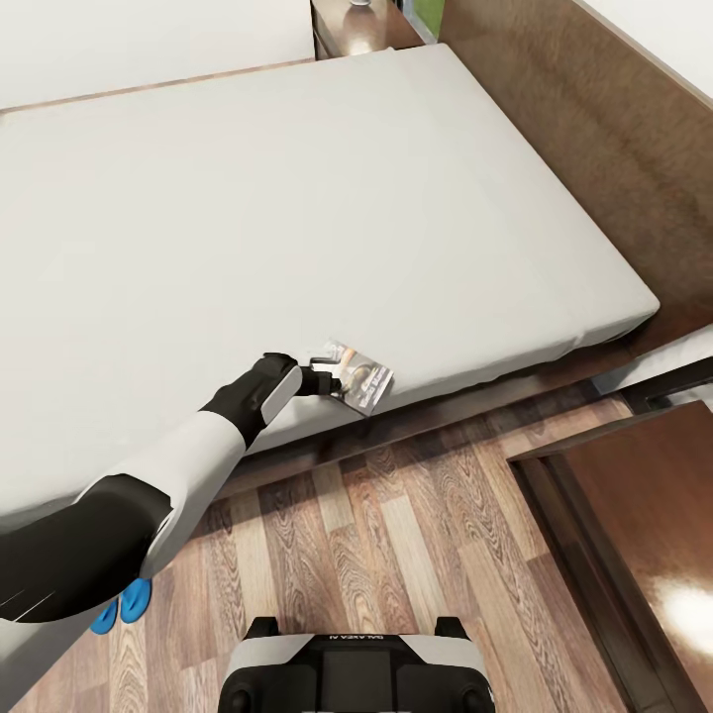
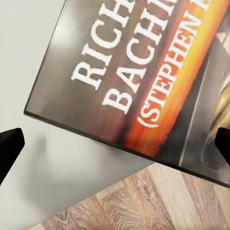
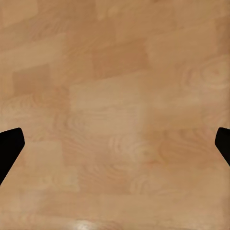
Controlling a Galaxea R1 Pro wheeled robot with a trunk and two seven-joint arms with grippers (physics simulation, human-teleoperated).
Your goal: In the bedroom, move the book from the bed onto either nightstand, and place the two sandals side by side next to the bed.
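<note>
The two sandals at the lower left of the head view are mostly hidden behind the left arm; only two blue rounded ends show, and their straps cannot be seen. The book in the left wrist view is cut off by the top and right edges, so its lettering breaks off mid-word. In the head view its cover print is too small to read. The nightstand at the top edge is cut off, and the small object on it cannot be identified. In both wrist views only dark tips of the jaws show at the side edges.
</note>
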